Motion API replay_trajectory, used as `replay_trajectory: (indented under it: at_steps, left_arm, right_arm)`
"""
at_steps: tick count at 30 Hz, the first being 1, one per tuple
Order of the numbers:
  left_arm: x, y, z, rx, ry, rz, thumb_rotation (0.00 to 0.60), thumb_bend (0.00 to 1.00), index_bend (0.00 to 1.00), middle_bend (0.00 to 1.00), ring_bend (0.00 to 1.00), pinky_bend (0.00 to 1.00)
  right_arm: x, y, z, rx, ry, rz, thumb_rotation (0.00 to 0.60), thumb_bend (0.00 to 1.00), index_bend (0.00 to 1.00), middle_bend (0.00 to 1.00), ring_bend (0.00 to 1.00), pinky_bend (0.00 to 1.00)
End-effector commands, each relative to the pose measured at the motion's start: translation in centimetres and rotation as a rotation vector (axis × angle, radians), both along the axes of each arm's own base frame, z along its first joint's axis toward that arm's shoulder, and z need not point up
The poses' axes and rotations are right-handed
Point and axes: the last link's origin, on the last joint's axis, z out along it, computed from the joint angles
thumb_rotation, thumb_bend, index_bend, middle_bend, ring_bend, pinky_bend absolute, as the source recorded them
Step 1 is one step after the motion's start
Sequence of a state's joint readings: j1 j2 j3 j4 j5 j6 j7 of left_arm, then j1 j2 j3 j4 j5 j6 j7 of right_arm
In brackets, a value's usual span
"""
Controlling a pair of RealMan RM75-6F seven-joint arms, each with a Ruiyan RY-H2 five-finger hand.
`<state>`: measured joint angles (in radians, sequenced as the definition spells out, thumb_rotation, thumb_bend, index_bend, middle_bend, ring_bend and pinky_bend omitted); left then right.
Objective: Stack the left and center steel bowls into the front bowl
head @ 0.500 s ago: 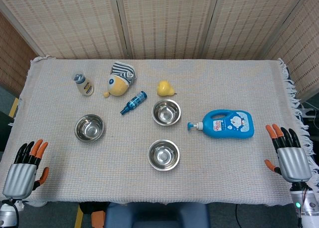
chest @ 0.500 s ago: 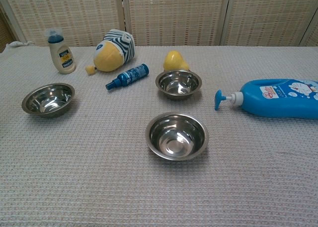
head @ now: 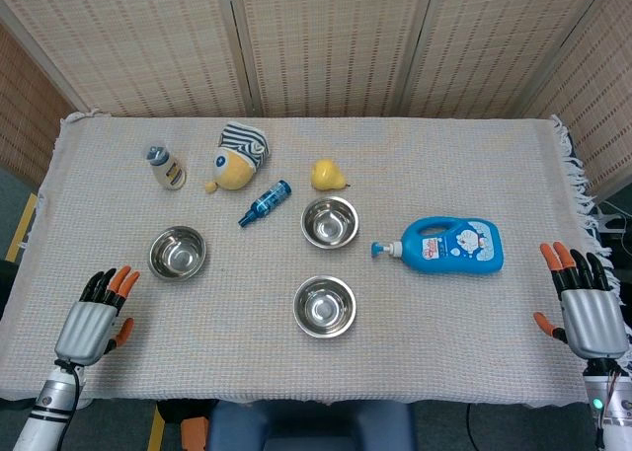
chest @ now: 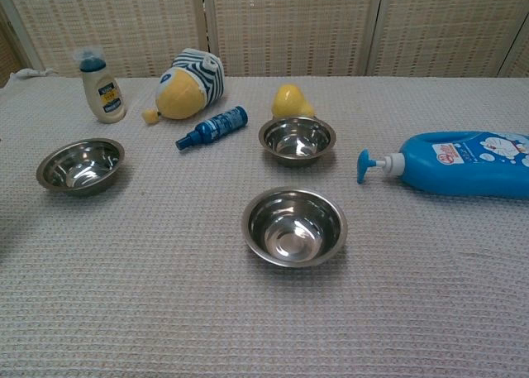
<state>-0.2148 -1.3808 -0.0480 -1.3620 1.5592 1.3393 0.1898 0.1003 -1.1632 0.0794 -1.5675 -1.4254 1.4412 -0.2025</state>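
The left bowl (head: 177, 253) and center bowl (head: 330, 222) are set beyond the front bowl (head: 325, 306). Both hands (left hand (head: 95, 318), right hand (head: 583, 308)) are held empty, fingers apart.

left hand (head: 91, 325): ribbed silver-grey back, black fingers (head: 102, 285) with orange tips, white forearm below | right hand (head: 587, 315): same ribbed silver-grey back, black and orange fingers (head: 573, 267), wrist with small green light

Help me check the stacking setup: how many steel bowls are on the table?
3. The left bowl sits near the left hand, the center bowl is below the pear, and the front bowl is nearest the robot. None looks hidden.
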Motion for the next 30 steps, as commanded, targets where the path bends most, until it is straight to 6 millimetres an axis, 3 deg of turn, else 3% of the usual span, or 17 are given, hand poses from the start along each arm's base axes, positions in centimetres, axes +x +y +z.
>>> replay_trajectory:
  at_steps: [1,12,17,21,24,27,30]
  left_arm:
    - [-0.4,3.1,-2.4,-0.03,-0.001,0.003,0.6,0.43,0.05,0.0,0.0,0.09]
    - [-1.0,7.8,-5.9,-0.053,0.009,-0.035,0.6,0.43,0.11,0.01,0.0,0.09]
    - [-1.1,9.5,-7.1,-0.074,0.018,-0.039,0.6,0.43,0.2,0.02,0.0,0.09]
    - [-0.7,10.4,-7.5,-0.055,0.002,-0.075,0.6,0.46,0.48,0.07,0.0,0.09]
    - [-0.3,10.5,-7.7,-0.021,-0.005,-0.125,0.6,0.55,0.69,0.14,0.0,0.12]
    - [-0.1,10.5,-7.9,0.002,0.001,-0.151,0.6,0.64,0.76,0.17,0.01,0.13]
    - [0.6,10.1,-7.7,0.033,-0.023,-0.203,0.6,0.65,0.77,0.18,0.01,0.13]
  right_arm:
    - [-0.1,-0.2,-0.1,-0.002,0.006,-0.008,0.6,0.09,0.0,0.0,0.0,0.0]
    - [-0.9,-1.0,-0.6,0.002,0.028,-0.053,0.6,0.09,0.0,0.0,0.0,0.0]
    - [-1.1,-1.1,-0.5,-0.005,0.034,-0.06,0.6,0.09,0.0,0.0,0.0,0.0]
    - [-1.2,-1.2,-0.3,-0.012,0.035,-0.069,0.6,0.09,0.0,0.0,0.0,0.0]
    - [-1.2,-1.3,-0.3,-0.011,0.035,-0.075,0.6,0.09,0.0,0.0,0.0,0.0]
    - [-1.2,-1.3,-0.4,-0.008,0.034,-0.076,0.6,0.09,0.0,0.0,0.0,0.0]
    - [-1.1,-1.2,-0.3,-0.008,0.026,-0.072,0.6,0.09,0.0,0.0,0.0,0.0]
